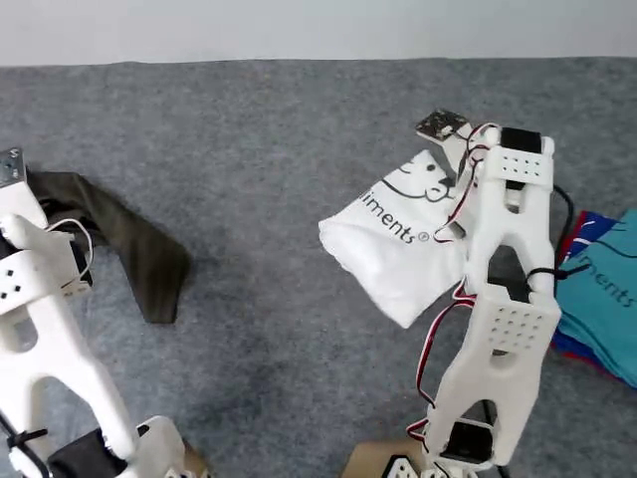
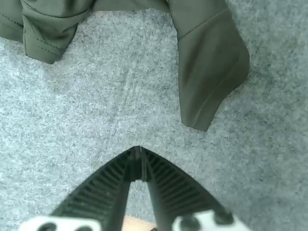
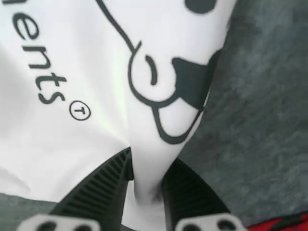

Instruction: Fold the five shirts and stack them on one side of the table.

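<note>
The right end effector [image 3: 146, 185] was clamped on a pinched fold of the white shirt [image 3: 96, 96], its two ribbed black fingers [image 3: 108, 185] pressing the cloth from either side. The thin, smooth fabric carried a black line drawing and dark lettering. From above, the white shirt [image 1: 398, 254] lay partly folded into a rough wedge right of centre on the grey, felt-like surface [image 1: 279, 149], one end tucked under the white plastic right arm [image 1: 508, 299].

The left end effector [image 2: 140, 166] was closed on nothing, its fingertips meeting in a point over bare surface [image 2: 72, 134]. The olive shirt [image 2: 207, 72] lay just ahead of it and apart from it. It was a heavier, matte cloth with stitched hems, one flap tapering to a narrow, straight end. In the high view, the olive shirt [image 1: 139, 249] stretched as a long, crumpled band near the table's left edge, beside the left arm [image 1: 45, 329].

At the right edge, a teal shirt [image 1: 607, 289] with dark lettering lay flat on top of blue cloth [image 1: 595, 225], just beside the right arm and well apart from the olive shirt.
</note>
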Robot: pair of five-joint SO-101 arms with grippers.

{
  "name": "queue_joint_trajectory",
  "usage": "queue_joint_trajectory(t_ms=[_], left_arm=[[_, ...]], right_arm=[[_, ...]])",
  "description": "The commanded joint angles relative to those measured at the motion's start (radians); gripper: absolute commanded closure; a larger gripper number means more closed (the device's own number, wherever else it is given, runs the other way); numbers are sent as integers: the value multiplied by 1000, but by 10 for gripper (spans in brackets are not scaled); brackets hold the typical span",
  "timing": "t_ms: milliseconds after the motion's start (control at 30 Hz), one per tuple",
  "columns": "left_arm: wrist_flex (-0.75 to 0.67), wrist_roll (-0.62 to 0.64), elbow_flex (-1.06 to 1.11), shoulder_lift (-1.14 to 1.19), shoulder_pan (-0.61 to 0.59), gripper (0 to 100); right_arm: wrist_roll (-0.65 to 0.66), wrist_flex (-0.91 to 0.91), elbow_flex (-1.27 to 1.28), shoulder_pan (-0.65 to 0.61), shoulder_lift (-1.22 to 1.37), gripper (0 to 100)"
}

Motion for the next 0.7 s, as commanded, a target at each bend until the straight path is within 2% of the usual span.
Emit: queue_joint_trajectory(t_ms=[0, 167, 333, 533, 667], left_arm=[[14, -6, -5, -37, -5, 998], [14, -6, -5, -37, -5, 998], [14, -6, -5, -37, -5, 998], [14, -8, -5, -37, -5, 998], [14, -8, -5, -37, -5, 998]], right_arm=[[38, -39, -21, 12, -18, 987], [38, -30, -23, 12, -24, 940], [34, -28, -23, 24, -45, 809], [32, -28, -23, 28, -105, 794], [-34, -19, -23, 25, -153, 791]])
